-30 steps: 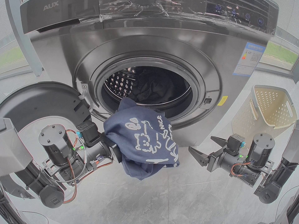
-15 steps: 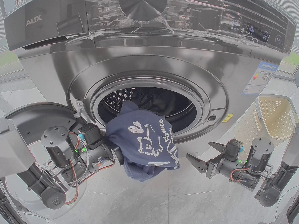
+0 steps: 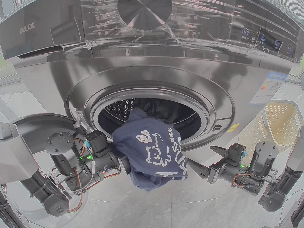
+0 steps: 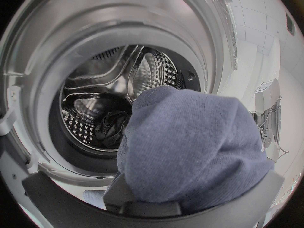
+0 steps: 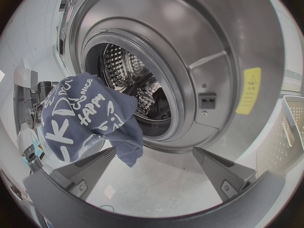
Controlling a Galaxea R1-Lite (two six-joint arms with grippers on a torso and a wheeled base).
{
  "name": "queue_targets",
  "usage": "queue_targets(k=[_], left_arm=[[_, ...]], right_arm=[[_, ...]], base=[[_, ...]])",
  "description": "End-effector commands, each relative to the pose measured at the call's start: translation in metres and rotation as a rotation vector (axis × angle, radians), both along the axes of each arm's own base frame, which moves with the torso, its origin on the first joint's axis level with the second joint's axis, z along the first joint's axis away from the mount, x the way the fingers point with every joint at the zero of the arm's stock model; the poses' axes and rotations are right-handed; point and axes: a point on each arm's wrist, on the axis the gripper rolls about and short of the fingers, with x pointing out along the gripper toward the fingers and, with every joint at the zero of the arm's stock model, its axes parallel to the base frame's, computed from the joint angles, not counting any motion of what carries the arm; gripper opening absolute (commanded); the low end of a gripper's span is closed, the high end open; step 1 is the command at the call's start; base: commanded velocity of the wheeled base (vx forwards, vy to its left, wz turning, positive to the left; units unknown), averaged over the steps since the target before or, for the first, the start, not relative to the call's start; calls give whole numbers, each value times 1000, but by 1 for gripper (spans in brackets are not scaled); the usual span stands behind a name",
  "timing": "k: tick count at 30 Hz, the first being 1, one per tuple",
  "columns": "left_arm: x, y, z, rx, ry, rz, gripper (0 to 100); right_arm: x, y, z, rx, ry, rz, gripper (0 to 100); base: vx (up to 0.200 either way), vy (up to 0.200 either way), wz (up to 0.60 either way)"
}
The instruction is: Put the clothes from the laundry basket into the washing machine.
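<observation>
**A:** How far along is the laundry?

**B:** Partway. One dark garment (image 4: 109, 129) already lies inside the drum (image 3: 123, 105) of the washing machine (image 3: 152, 64). The navy shirt (image 3: 152, 152) is not in yet.

**A:** Where is it, then?

**B:** It is bunched over the left tool (image 4: 144, 203), which is clamped on it. Its top corner pokes just over the lower rim of the door opening. The rest hangs outside, above the floor (image 3: 177, 206).

**A:** And the other tool?

**B:** The right tool (image 3: 205, 161) sits just beside the shirt's hem, jaws spread, holding nothing.

**A:** Is anything left in the basket (image 3: 281, 121)?

**B:** It stands upright at the machine's right corner. The part I can see holds no clothes, so I'd judge this shirt the last.
</observation>
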Motion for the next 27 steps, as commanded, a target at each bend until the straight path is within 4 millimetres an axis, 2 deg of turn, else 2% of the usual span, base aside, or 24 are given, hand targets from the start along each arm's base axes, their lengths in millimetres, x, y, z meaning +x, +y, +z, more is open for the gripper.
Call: queue_targets(k=[1, 21, 25, 27], left_arm=[[-1, -4, -5, 10, 14, -12, 0], [-1, -5, -4, 11, 10, -11, 0], [19, -25, -21, 52, -2, 43, 0], [25, -29, -30, 84, -1, 55, 0]], right_arm=[[-3, 4, -1, -1, 2, 19, 100], [-5, 6, 0, 2, -2, 27, 100], [-7, 8, 2, 4, -6, 36, 100], [-7, 8, 2, 5, -7, 38, 100]], base=[[0, 0, 0], [0, 0, 0], [0, 0, 0], [0, 0, 0]])
